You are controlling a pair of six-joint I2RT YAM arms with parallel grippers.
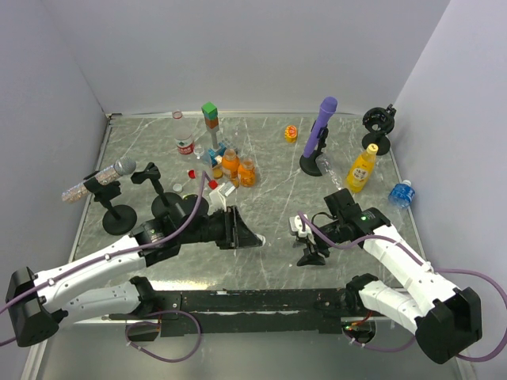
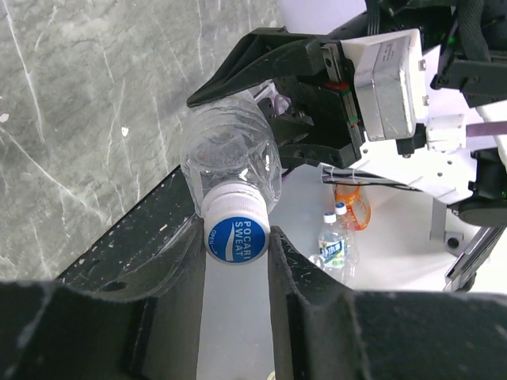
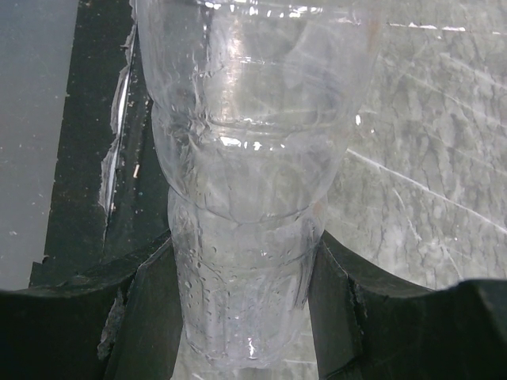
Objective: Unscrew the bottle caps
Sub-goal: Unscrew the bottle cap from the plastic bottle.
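A clear plastic bottle [image 2: 230, 150] is held tilted between my two grippers, above the near middle of the table. Its white cap with a blue printed top [image 2: 236, 237] sits between the black fingers of my left gripper [image 2: 235, 247], which is shut on it. My right gripper [image 3: 242, 273] is shut on the bottle's clear ribbed body [image 3: 245, 158] near its base. In the top view my left gripper [image 1: 255, 236] and right gripper [image 1: 304, 239] face each other. The clear bottle between them is hard to make out there.
Orange bottles [image 1: 230, 162], a red-labelled bottle [image 1: 185, 146] and loose red caps [image 1: 191, 172] cluster at the back left by stacked green and orange blocks [image 1: 210, 119]. A purple microphone [image 1: 321, 131], a yellow juice bottle [image 1: 362, 168] and a blue-labelled bottle [image 1: 401, 192] stand at the right. Black stands [image 1: 119, 214] are at the left.
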